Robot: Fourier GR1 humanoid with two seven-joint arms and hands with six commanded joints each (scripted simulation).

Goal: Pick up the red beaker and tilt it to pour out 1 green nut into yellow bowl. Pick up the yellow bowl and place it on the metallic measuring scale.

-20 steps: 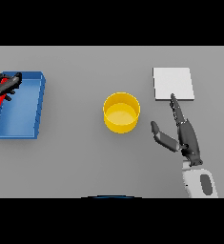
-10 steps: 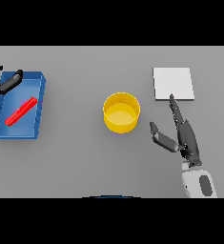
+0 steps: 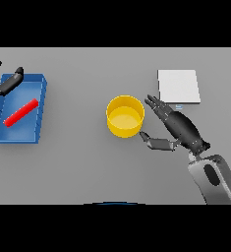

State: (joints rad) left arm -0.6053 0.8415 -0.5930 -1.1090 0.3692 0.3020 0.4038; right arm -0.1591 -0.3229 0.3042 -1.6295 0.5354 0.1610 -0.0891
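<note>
Red beaker (image 3: pixel 21 112) lying on its side in the blue tray (image 3: pixel 38 115) at the table's (image 3: pixel 77 162) left, long axis running lower-left to upper-right. Left hand (image 3: pixel 4 84), fingers spread, over the tray's far-left corner. Right hand (image 3: pixel 178 127), fingers straight and thumb out, just right of the upright yellow bowl (image 3: pixel 125 116). Metallic measuring scale (image 3: pixel 179 86) beyond; its small marking unreadable

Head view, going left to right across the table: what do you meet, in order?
Left hand → blue tray holding the red beaker → yellow bowl → right hand; the scale sits farther back, overlapping the hand's span.
</note>
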